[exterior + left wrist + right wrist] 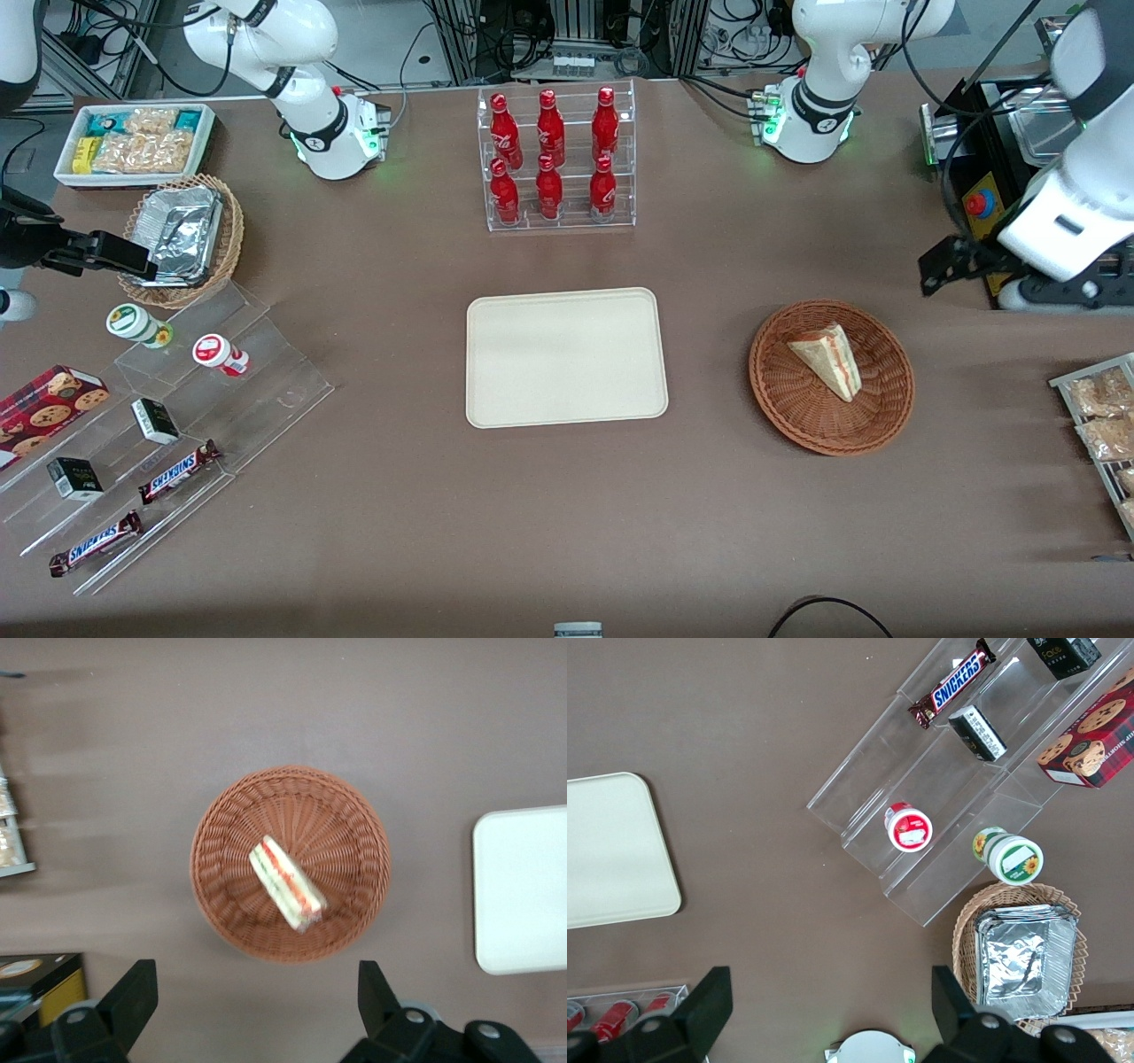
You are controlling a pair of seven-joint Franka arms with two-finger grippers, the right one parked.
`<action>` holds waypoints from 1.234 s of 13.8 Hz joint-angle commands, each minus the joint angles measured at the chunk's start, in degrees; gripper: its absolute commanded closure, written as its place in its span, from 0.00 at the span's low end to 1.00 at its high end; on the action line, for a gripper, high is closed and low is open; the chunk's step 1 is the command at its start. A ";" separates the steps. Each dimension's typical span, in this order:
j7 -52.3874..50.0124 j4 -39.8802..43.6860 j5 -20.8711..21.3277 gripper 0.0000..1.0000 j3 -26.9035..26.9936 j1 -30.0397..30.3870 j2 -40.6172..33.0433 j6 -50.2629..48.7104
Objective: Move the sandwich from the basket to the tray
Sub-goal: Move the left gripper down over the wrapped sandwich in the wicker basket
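Note:
The sandwich is a pale wedge with red and green filling. It lies in the reddish-brown basket, which stands toward the working arm's end of the table. The cream tray lies bare at the table's middle, beside the basket. My left gripper hangs above the table, farther from the front camera than the basket and apart from it. It is open and empty. In the left wrist view, the gripper has its fingers spread wide, with the sandwich, the basket and the tray below. The tray also shows in the right wrist view.
A clear rack of red bottles stands farther from the camera than the tray. Snack packets on a rack and a black box with a red button are near the working arm. A stepped acrylic shelf and tan foil-tray basket sit toward the parked arm.

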 commanded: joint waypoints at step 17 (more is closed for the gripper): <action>-33.09 -29.36 0.85 0.00 -2.92 0.07 6.55 32.99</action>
